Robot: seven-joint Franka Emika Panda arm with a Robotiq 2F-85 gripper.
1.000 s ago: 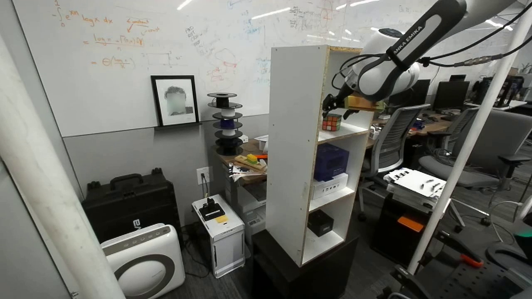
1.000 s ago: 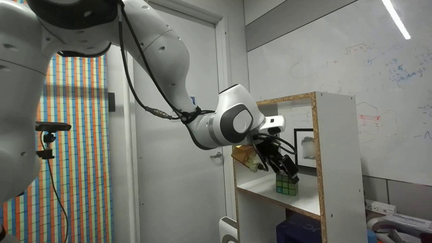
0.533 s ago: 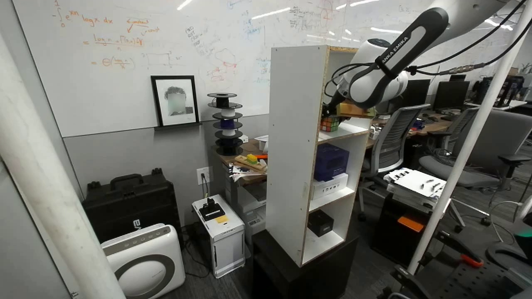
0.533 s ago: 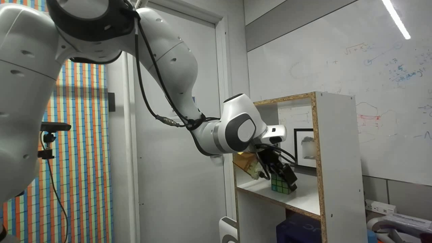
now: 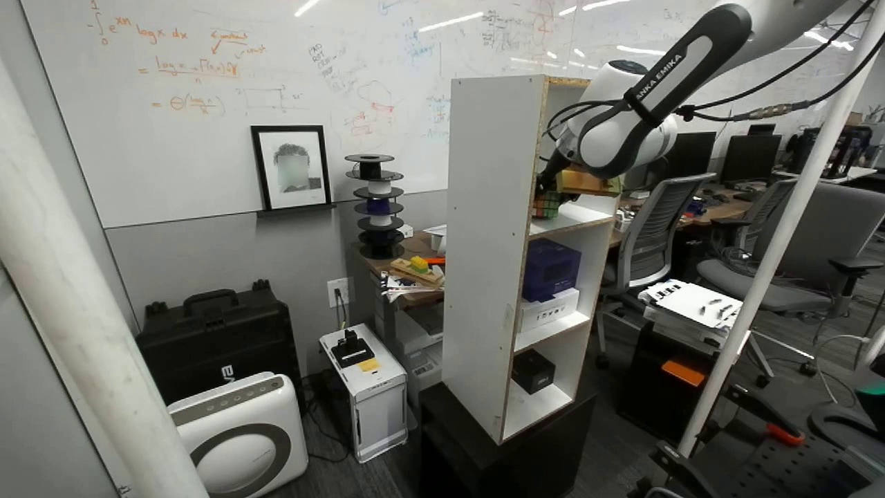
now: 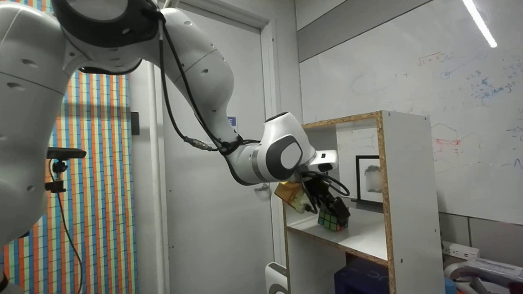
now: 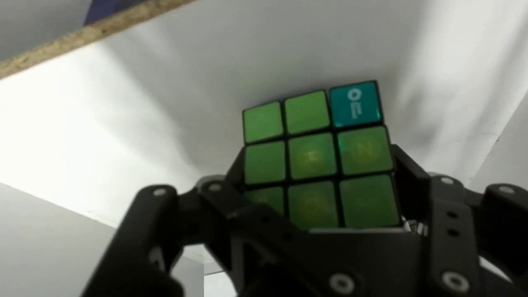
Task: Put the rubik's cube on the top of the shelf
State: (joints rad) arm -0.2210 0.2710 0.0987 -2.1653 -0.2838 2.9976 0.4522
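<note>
**Although the gripper (image 7: 319,173) is pinching the rubik's cube (image 6: 328,221), the top of the shelf (image 5: 487,242) is waiting**

While fingers (image 7: 412,177) are pressing opposite sides, the cube is leaning inside the topmost compartment (image 5: 581,216); whether it is touching the board (image 6: 363,237) is unclear. Probably this side grip is serving an outward pull, the roof (image 6: 347,119) blocking a straight lift. Below, a dark blue box (image 5: 550,270) is sitting on a white box (image 5: 550,311). At left in an exterior view, a framed portrait (image 5: 292,169) is standing.
</note>
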